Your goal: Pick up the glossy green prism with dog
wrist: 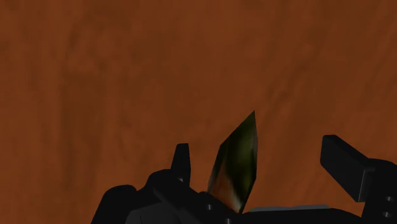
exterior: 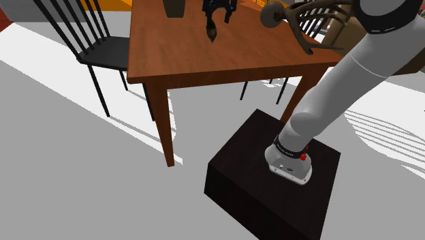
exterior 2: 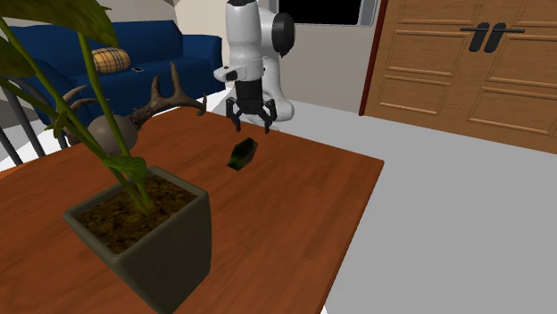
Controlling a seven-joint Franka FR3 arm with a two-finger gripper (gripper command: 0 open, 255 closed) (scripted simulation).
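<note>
Shoulder view: all-black two-finger gripper point(exterior: 219, 13) hung over the reddish-brown wooden table point(exterior: 170, 54), with the glossy dark-green prism point(exterior: 212, 28) just beneath the jaws.

Second exterior view: jaws spread wide, clasping nothing, prism tilted directly below. We judged them opened to straddle it.

Wrist view: prism stood between the fingers point(wrist: 181, 164), nearer one; we could not tell contact.

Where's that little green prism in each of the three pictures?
Shoulder view: prism at top centre, just under the gripper.
Second exterior view: centre, below the gripper.
Wrist view: between the gripper's open fingers.
Shared landmark: the brown table beneath it.
</note>
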